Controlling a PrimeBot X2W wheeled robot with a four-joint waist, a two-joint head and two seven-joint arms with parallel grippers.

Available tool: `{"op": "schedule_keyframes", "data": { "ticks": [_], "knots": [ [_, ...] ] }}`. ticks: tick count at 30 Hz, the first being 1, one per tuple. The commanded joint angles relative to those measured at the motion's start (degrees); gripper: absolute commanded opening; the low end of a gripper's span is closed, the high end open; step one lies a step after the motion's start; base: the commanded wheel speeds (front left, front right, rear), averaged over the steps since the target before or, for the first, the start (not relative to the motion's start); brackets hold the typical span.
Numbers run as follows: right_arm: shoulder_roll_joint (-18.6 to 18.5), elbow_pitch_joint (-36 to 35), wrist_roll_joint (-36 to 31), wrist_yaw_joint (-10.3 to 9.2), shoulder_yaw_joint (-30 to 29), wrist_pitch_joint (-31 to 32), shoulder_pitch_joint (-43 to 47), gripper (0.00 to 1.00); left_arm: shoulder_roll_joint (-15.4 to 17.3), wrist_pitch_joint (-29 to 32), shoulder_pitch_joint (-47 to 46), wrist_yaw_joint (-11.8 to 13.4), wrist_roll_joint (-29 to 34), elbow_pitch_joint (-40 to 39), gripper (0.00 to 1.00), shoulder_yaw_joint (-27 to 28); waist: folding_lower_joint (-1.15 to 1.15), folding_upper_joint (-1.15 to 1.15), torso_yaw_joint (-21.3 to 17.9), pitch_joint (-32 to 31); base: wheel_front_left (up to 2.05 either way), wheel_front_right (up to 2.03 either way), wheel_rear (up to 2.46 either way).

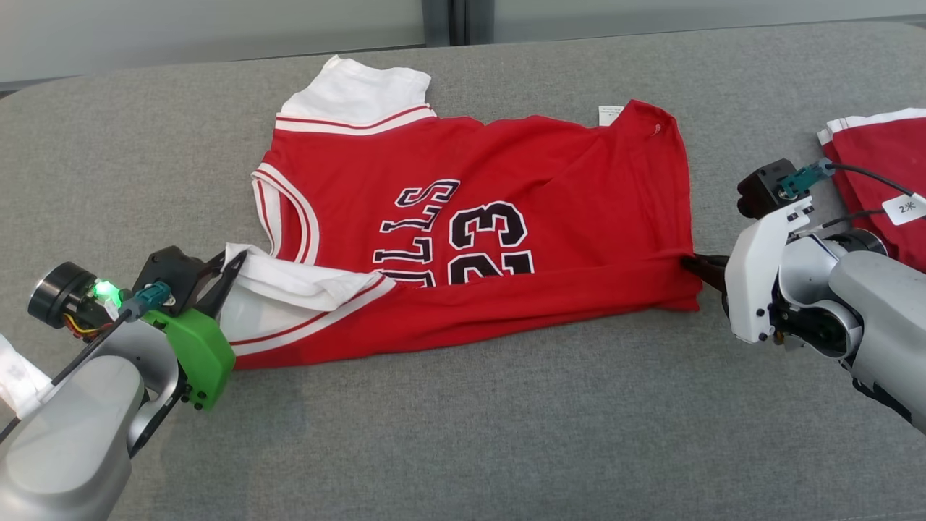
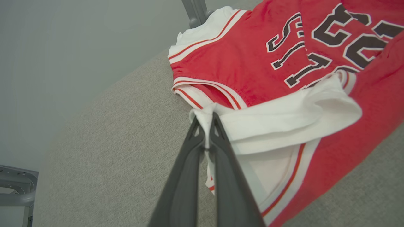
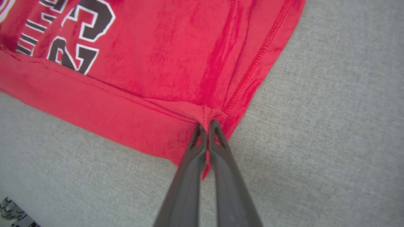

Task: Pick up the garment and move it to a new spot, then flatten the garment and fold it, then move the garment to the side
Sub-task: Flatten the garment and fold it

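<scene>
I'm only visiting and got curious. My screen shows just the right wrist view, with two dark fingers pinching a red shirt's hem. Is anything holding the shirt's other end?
Observer: Yes. The left wrist view shows the left gripper shut on the white sleeve of the jersey.
Operator: Any other clothes around?
Observer: The head view shows a second red garment at that view's right edge.
Operator: Is the rest of the shirt lying flat?
Observer: In the head view its other sleeve lies spread at the far side, with nothing touching it.
</scene>
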Motion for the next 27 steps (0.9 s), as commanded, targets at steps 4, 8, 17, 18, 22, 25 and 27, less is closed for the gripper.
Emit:
{"op": "schedule_keyframes", "data": {
  "ticks": [4,8,17,18,22,25,27],
  "knots": [
    [0.1,0.6,-0.7,-0.1,0.5,-2.2,-1.1,0.0,-1.0,-1.7,-2.3,-0.1,-0.7,2.5,0.0,-0.3,0.0,0.0,0.2,0.9,0.0,0.0,0.0],
    [0.6,1.8,-0.4,-0.11,0.1,-4.9,-1.4,1.0,-2.3,-2.8,-3.5,0.1,-0.7,5.4,0.43,-0.3,0.0,0.0,0.4,1.4,0.0,0.0,0.0],
    [1.6,4.6,-0.5,-0.1,-3.1,-15.3,-2.3,1.0,-6.0,-8.7,-3.9,4.4,-4.4,9.7,1.0,4.0,0.0,0.0,0.9,0.7,0.0,0.0,0.0],
    [1.7,4.8,-1.0,-0.1,-3.7,-17.8,-2.0,1.0,-6.5,-9.6,-3.4,5.3,-5.0,9.6,1.0,5.0,0.0,0.0,0.9,0.4,0.0,0.0,0.0],
    [2.1,5.3,-3.2,-0.1,-5.4,-27.6,0.8,1.0,-8.3,-11.7,-0.3,7.8,-6.8,7.5,1.0,8.7,0.0,0.0,1.1,-1.1,0.0,0.0,0.0],
    [3.6,5.6,-5.7,-0.1,-8.3,-31.6,3.2,1.0,-9.6,-12.1,2.3,10.0,-6.9,2.8,1.0,12.9,0.0,0.0,0.9,-2.3,0.0,0.0,0.0],
    [4.3,4.1,-9.0,-0.09,-12.2,-32.1,4.8,1.0,-10.6,-12.1,5.5,11.3,-5.9,-1.2,1.0,15.9,0.0,0.0,0.7,-2.9,0.0,0.0,0.0]
  ]
}}
